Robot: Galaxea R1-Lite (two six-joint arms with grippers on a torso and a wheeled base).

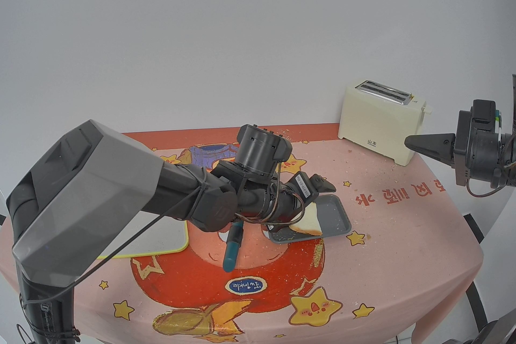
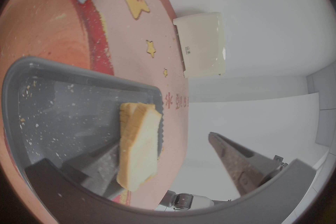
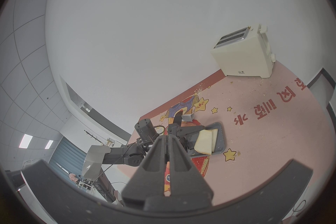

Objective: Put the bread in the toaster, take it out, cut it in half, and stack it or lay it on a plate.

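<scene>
Head view: the left gripper [image 1: 303,205] hangs over the gray tray [image 1: 336,219] near the middle of the table [image 1: 408,264], right at the bread [image 1: 307,222], which lies by the tray's near edge. The toaster [image 1: 379,124] at the far right corner has empty slots. A knife [image 1: 232,251] lies on the cloth just beside the tray, and a cutting board [image 1: 161,243] sits toward the left edge. The right gripper [image 1: 424,142] is off the right edge, jaws pressed together on nothing.

Left wrist view: the jaws stand wide. One finger [image 2: 101,165] touches the bread [image 2: 138,144], the other is well apart from it. Two pieces lean together at the tray's rim.

Right wrist view: two pale pieces [image 3: 205,140] rest in the tray.

Cutting and plating look done, and drawing the arm clear seems to be all that is left; I cannot tell whether the bread was toasted
</scene>
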